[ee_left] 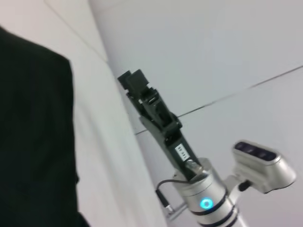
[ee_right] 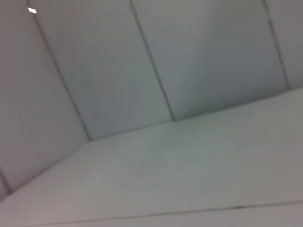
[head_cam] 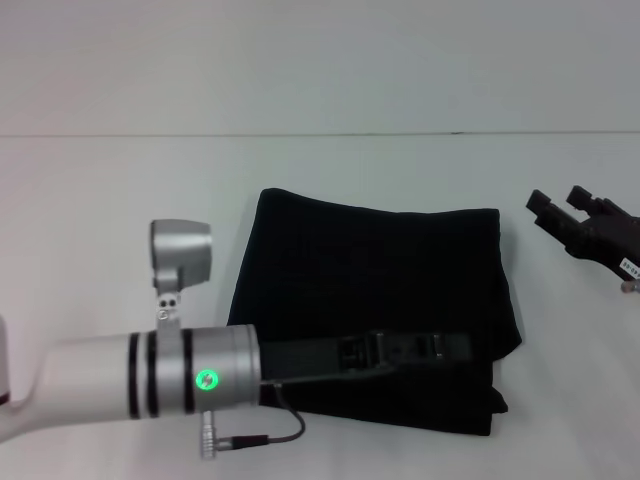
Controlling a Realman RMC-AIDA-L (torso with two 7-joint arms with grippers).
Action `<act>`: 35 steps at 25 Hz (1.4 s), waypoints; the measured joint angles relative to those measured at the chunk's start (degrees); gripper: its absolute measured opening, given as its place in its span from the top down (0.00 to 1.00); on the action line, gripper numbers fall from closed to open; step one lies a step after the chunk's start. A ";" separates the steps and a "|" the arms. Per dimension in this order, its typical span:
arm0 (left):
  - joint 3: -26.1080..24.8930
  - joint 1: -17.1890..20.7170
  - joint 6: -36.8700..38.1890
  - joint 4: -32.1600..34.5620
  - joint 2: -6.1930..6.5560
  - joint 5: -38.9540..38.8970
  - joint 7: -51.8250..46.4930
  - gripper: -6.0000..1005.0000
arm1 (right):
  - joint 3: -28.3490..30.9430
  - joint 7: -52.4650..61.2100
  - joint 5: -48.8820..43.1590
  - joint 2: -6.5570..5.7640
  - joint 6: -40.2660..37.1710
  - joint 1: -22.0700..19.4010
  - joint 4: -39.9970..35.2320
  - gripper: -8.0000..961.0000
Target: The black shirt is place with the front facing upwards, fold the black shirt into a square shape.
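Head view: the black shirt lies near the middle of the white bench, already gathered into a rough rectangle several layers thick, no lettering showing. The left gripper reaches in low across the shirt's near edge; it is black against black cloth, so I cannot tell how its fingers stand or whether they hold any fabric. The right gripper hangs clear of the cloth toward the bench's right edge, fingers spread, gripping nothing.

Left wrist view: the shirt fills one side, and the right gripper shows farther off, parted and empty.

Right wrist view: only bare bench and wall panels.

The cloth looks light, soft and limp; layers will likely slide apart, so a corner or folded edge, pinched through all layers, seems the best hold.
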 joint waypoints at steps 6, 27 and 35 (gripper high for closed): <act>0.16 6.62 4.74 12.09 0.28 -0.01 1.53 0.46 | -6.47 -3.79 -4.09 0.01 -9.52 -0.78 -0.27 0.24; -3.96 8.19 -15.23 18.82 6.39 2.84 -11.00 0.10 | -22.50 -11.38 -6.65 -0.03 -12.17 -6.23 -0.31 0.24; -3.66 2.03 -24.31 14.20 6.96 9.01 -15.02 0.14 | -22.49 -14.19 -6.92 -0.29 -13.77 -10.38 -0.46 0.24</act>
